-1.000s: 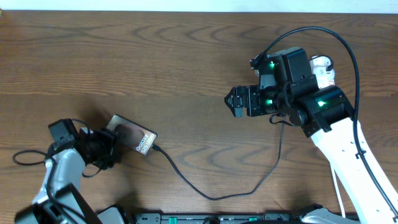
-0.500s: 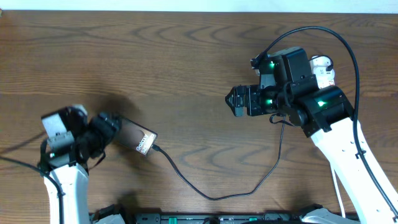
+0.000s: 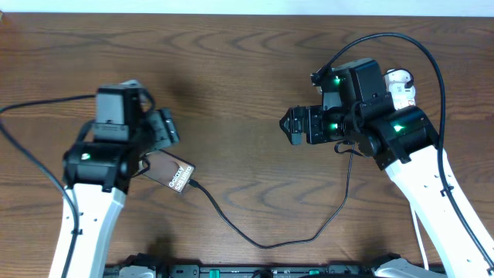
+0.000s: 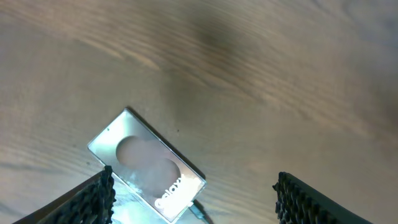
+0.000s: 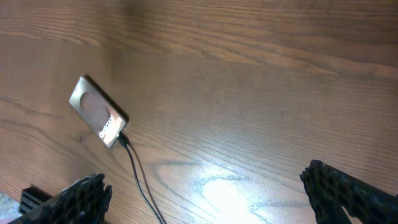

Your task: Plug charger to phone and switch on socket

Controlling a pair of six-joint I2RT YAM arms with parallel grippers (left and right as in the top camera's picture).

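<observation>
The phone, a dark slab with white "Galaxy" lettering, lies on the wooden table at the left. It also shows in the left wrist view and the right wrist view. The charger, a thin black cable, has its plug tip at the phone's lettered end and loops right. My left gripper is open and empty above the phone. My right gripper is open and empty at mid-table. The socket is mostly hidden under my right arm.
The wooden table fills the overhead view. Thick black arm cables arc over the right arm and trail from the left arm. A dark rail runs along the front edge.
My left arm has swung up from the lower left, away from the phone's left end, and now hovers above the phone. The phone, cable and right arm have not moved.
</observation>
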